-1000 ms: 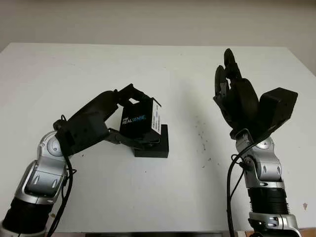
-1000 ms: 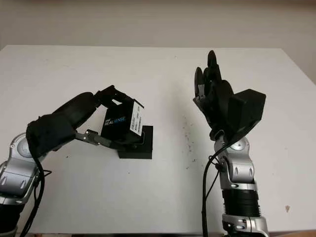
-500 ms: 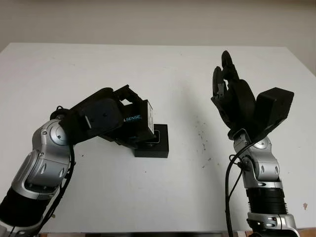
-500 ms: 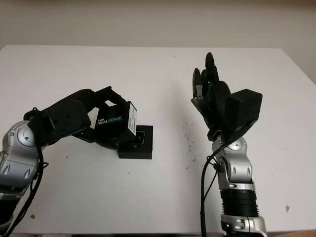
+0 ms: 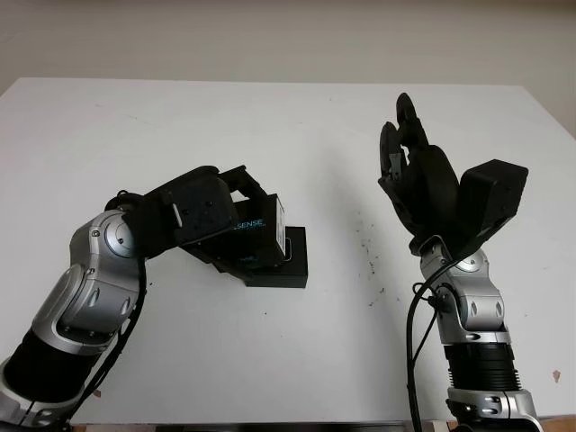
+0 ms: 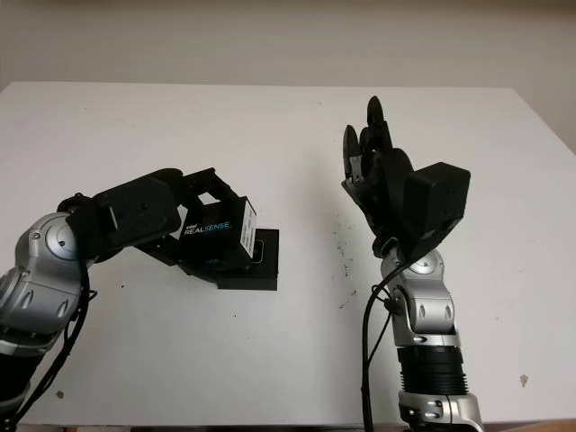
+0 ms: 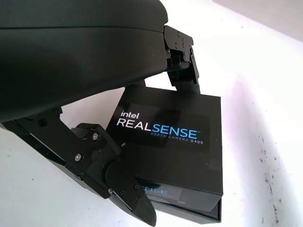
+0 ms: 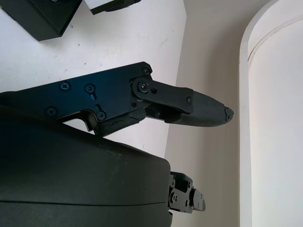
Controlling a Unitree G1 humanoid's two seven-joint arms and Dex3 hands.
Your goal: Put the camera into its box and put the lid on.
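Since a second ago the left hand [image 5: 236, 236] has rolled over and come down, so the lid [image 5: 256, 236], then tipped up on edge with its white label facing the right arm, now lies nearly level with its printed "RealSense" face upward, low over the box base [image 5: 286, 259]. Its fingers [image 7: 116, 177] pinch the lid from opposite sides; one runs along the near edge, another clamps the far edge. In the left wrist view the lid is held slightly askew above the base, a strip of the lid's own side with more lettering showing below its top face and one base corner poking out beyond it, so it is not fully seated. A strip of the base away from the left arm remains uncovered in the head views. Whether the camera lies inside the base cannot be told.

Beside the base, well apart from it on the white surface [image 5: 297, 135], the right hand [image 5: 407, 151] is raised with its palm turned toward the base, holding nothing and open. Small dark specks dot the surface between base and right arm.
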